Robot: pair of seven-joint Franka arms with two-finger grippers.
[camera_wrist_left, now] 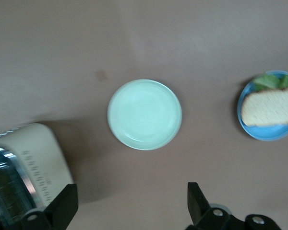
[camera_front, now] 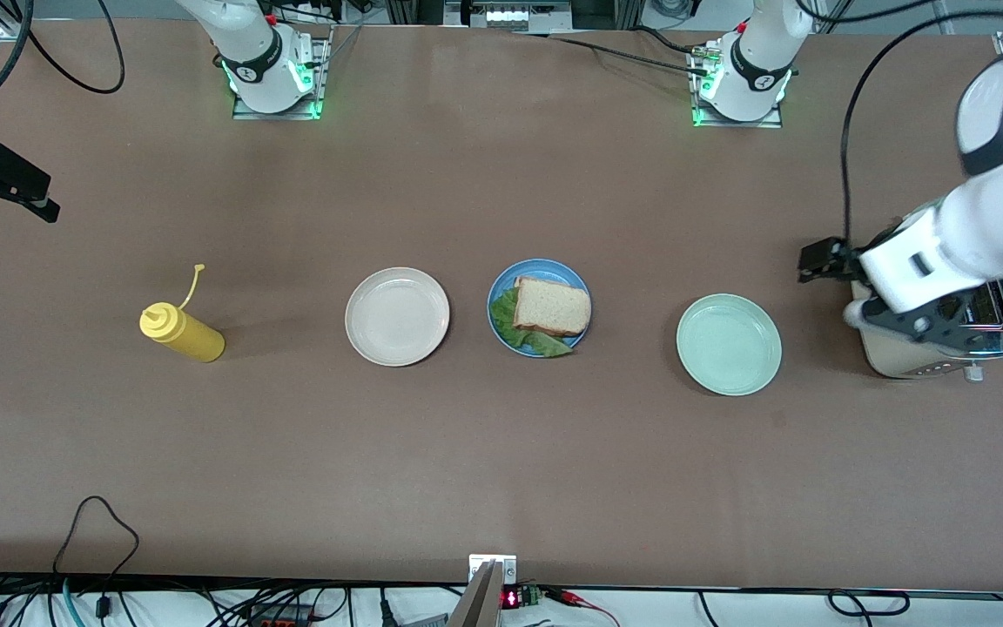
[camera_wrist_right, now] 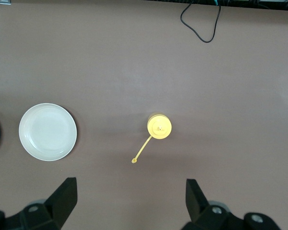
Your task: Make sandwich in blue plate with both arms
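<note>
Three plates sit in a row mid-table. The blue plate [camera_front: 498, 324] in the middle has the sandwich [camera_front: 551, 306] on it, lettuce poking out under the bread. Cream plate [camera_front: 397, 316] is toward the right arm's end, mint plate [camera_front: 729, 344] toward the left arm's. Left gripper [camera_wrist_left: 129, 203] hangs wide open by the toaster [camera_front: 937, 344]; right gripper [camera_wrist_right: 129, 199] is spread wide too, near the yellow bottle [camera_front: 181, 331].

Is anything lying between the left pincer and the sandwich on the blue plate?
Yes: the mint-green plate lies on the table between them. The open left pincer hangs beside the toaster at its end of the table; the sandwich already sits in the blue plate. The plate is low, so passing over it looks easy.
</note>
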